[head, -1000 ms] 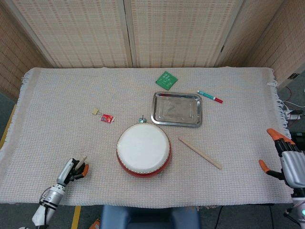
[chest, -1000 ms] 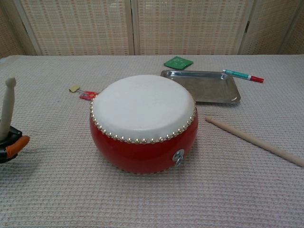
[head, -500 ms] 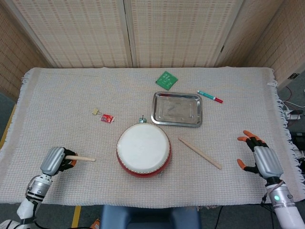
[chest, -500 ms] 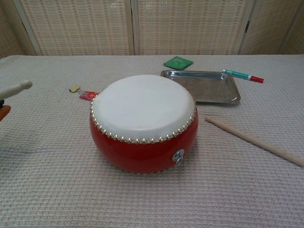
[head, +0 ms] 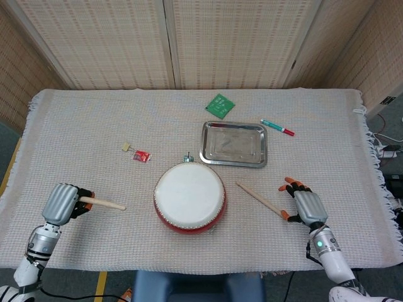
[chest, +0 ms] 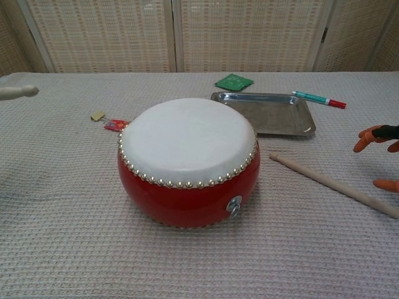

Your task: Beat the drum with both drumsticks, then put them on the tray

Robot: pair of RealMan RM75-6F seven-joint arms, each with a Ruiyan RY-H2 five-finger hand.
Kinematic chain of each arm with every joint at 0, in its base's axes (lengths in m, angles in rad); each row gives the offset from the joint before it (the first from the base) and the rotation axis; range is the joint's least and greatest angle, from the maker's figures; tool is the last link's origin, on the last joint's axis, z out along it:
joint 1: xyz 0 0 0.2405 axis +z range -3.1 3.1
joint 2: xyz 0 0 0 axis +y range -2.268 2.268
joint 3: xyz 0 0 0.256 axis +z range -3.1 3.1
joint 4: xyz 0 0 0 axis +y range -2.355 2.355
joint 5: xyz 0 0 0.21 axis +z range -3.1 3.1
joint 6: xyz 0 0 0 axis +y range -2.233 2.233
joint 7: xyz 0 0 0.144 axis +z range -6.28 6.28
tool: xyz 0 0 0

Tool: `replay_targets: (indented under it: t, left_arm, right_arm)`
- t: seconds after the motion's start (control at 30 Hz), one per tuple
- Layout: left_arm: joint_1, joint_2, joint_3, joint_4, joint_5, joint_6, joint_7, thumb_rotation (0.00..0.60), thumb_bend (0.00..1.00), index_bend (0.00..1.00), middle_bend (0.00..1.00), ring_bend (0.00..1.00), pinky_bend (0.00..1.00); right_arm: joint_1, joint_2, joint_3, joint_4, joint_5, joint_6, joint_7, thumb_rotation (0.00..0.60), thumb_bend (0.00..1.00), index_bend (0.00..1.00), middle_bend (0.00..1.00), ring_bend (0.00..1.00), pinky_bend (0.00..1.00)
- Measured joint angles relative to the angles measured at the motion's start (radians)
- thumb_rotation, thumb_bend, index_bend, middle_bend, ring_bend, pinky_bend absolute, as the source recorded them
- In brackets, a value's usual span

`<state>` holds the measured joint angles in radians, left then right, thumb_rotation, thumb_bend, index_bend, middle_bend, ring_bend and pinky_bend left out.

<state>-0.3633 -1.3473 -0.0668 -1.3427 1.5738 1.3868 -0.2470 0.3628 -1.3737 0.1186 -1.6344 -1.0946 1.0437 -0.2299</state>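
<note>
Two drumsticks | held drumstick (head: pixel 104 204) gripped in left hand (head: pixel 62 203), tip toward drum (head: pixel 189 197), ready to strike | loose drumstick (head: pixel 264 202) on cloth; right hand (head: pixel 303 205) spread beside it | tray (head: pixel 233 144) waits behind.

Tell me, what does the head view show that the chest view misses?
Only the head view shows the whole left hand gripping its drumstick and the whole right hand, open beside the other stick. The chest view shows more of the drum's red side with its studs and ring. Both show the tray, pen and green card.
</note>
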Motion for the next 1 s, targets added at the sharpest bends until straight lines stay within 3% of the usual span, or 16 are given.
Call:
replay_targets:
  t: [0.23, 0.47, 0.63, 0.8, 1.0]
  left_arm:
    - [0.001, 0.000, 0.007, 0.001, -0.007, -0.013, -0.002, 0.600, 0.76, 1.00, 1.00, 1.00, 1.00]
    - [-0.003, -0.002, 0.009, 0.004, -0.012, -0.028, -0.005, 0.600, 0.76, 1.00, 1.00, 1.00, 1.00]
    - [-0.005, -0.003, 0.009, 0.007, -0.014, -0.030, -0.007, 0.600, 0.75, 1.00, 1.00, 1.00, 1.00]
    - [-0.004, -0.002, 0.009, 0.011, -0.019, -0.034, -0.012, 0.600, 0.75, 1.00, 1.00, 1.00, 1.00]
    - [-0.004, 0.002, 0.007, 0.008, -0.022, -0.034, -0.014, 0.600, 0.75, 1.00, 1.00, 1.00, 1.00]
  right_arm:
    - [0.021, -0.092, -0.022, 0.094, -0.006, -0.011, -0.018, 0.600, 0.24, 0.29, 0.08, 0.00, 0.19]
    - [0.027, -0.130, -0.041, 0.154, -0.018, -0.017, -0.028, 0.600, 0.24, 0.30, 0.08, 0.00, 0.19]
    - [0.029, -0.149, -0.041, 0.192, -0.016, -0.011, -0.044, 0.600, 0.29, 0.30, 0.09, 0.00, 0.19]
    - [0.028, -0.149, -0.027, 0.213, -0.004, -0.002, -0.046, 0.600, 0.32, 0.31, 0.09, 0.00, 0.19]
    - [0.047, -0.142, 0.011, 0.181, -0.014, -0.021, 0.041, 0.600, 0.32, 0.33, 0.09, 0.00, 0.19]
